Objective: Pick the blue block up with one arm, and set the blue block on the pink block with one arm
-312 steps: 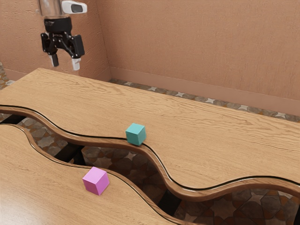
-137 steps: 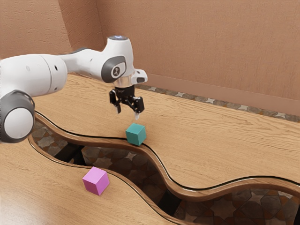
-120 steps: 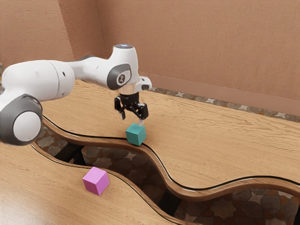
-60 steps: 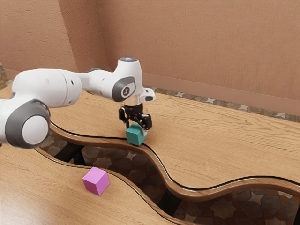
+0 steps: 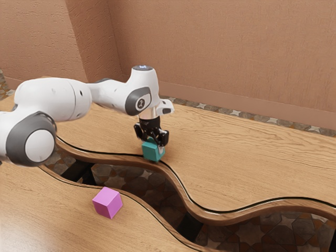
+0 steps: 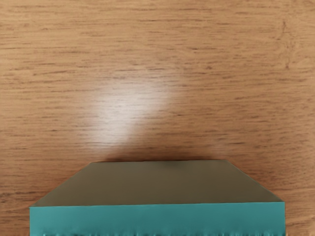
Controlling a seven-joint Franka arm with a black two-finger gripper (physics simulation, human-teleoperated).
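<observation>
Lowered since half a second ago, the gripper (image 5: pixel 153 147) is set over the blue block (image 5: pixel 152 156), which rests between the jaws on the wavy-edged wooden table (image 5: pixel 236 152). Whether the jaws are pressed against it cannot be told. The pink block (image 5: pixel 107 202) lies well apart from the jaws, across the gap.

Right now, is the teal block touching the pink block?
Apart. The exterior view shows the teal block on the far tabletop and the pink block on the near tabletop, with the floor gap between them.
</observation>
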